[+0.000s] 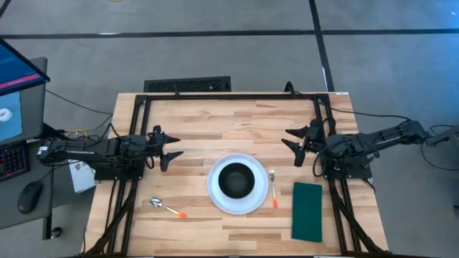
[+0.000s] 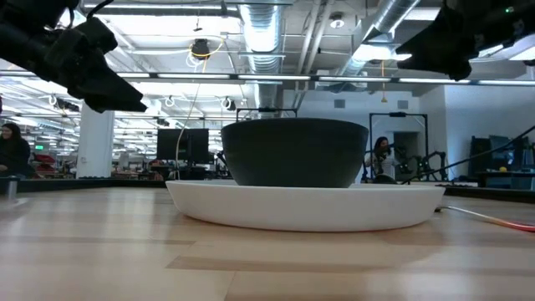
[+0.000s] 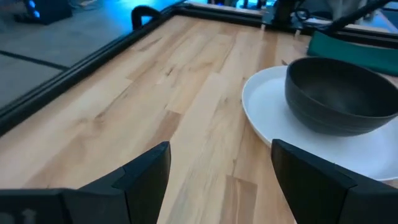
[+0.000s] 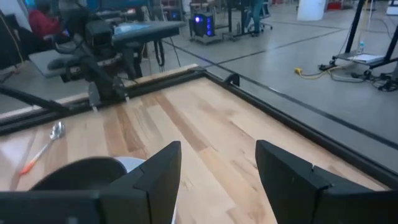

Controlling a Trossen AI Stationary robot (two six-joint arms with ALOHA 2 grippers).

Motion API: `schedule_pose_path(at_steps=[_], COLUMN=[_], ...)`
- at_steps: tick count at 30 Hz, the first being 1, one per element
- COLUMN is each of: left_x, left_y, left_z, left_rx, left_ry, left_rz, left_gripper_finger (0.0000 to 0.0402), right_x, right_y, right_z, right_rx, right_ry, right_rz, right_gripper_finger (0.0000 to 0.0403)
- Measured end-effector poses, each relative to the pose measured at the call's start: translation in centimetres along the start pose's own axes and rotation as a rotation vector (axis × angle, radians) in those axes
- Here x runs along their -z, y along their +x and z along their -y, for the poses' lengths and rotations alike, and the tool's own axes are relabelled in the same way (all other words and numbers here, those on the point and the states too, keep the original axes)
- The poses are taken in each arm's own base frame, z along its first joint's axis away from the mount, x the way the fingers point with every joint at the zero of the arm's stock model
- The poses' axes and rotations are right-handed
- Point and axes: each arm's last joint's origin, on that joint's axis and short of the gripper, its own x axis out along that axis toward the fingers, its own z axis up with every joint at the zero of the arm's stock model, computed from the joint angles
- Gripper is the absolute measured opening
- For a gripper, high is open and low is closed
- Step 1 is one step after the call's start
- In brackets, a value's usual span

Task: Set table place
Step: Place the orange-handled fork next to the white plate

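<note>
Probably the left gripper [image 1: 172, 149], jaws wide, should straddle the spoon [image 1: 166, 208] left of the plate [image 1: 215, 195]; the right gripper [image 1: 292, 139] waits, spread.

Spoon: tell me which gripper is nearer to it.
Left. The left gripper hovers just up-table of the spoon; the right gripper is across the plate, much farther.

Bowl [image 1: 237, 179] on plate [image 1: 217, 196]; fork [image 1: 273, 188] then napkin [image 1: 308, 211] to its right, spoon [image 1: 167, 208] to its left.
</note>
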Motion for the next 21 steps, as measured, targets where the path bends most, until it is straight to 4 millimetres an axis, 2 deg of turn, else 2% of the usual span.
schedule_pose_path(at_steps=[9, 21], left_x=[-0.01, 0.03], left_y=[-0.03, -0.02], left_z=[-0.42, -0.32], left_rx=[-0.140, -0.105], left_ry=[-0.059, -0.244], left_rz=[0.023, 0.023], left_gripper_finger=[0.0268, 0.0268], right_x=[0.11, 0.20], right_y=[0.62, 0.71], right_z=[-0.46, -0.50], right_rx=[-0.002, 0.001], right_ry=[0.011, 0.015], right_rz=[0.012, 0.006], right_gripper_finger=[0.0232, 0.0232])
